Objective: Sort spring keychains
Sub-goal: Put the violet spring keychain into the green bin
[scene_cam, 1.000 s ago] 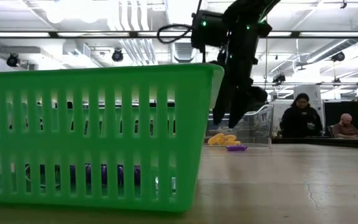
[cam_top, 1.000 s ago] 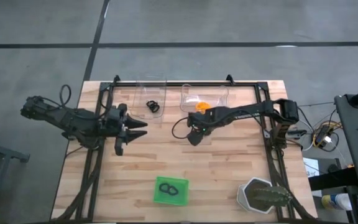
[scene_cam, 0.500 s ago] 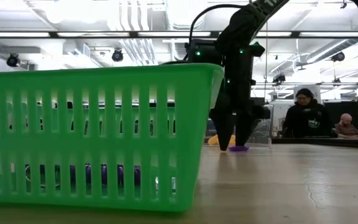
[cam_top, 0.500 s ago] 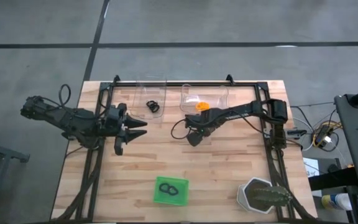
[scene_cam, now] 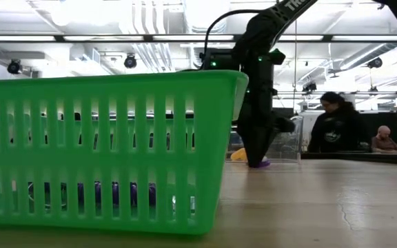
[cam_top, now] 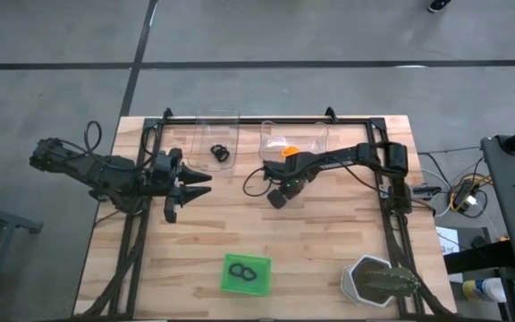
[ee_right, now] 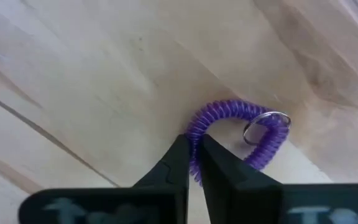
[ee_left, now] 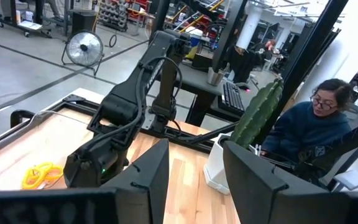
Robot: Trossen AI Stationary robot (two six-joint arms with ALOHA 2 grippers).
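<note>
Lowered since a second ago: right gripper [ee_right: 193, 163], down from above the tabletop to the boards just in front of the right-hand clear tray [cam_top: 294, 136]. Now pinched nearly shut on the coil of a purple keychain [ee_right: 238, 134], fingers [ee_right: 173, 168] close together with the purple coil between the tips (metal split ring showing on the far side of the loop). Seen from table height as a dark gripper standing almost upright, tips on the purple keychain [scene_cam: 259, 164] at the wood.

Parked to the left of that tray, well apart from it: left gripper [cam_top: 206, 185], fingers spread moderately wide with nothing between them, unchanged from the earlier frames.

Inside the right-hand clear tray, partly hidden by the right arm: orange keychains [cam_top: 288, 152]. In the left clear tray [cam_top: 215, 131] beside it: a black keychain [cam_top: 221, 153]. Well nearer the front edge than that tray, on the table [cam_top: 329, 241]: green basket [cam_top: 245, 273] holding dark keychains [cam_top: 245, 269] (colour hard to tell from above; purplish through the slats at table height). Off toward the front right corner: a white pot with a cactus [cam_top: 379, 282]. Beyond the table, behind the clear tray: a person in dark clothing [scene_cam: 337, 131].
</note>
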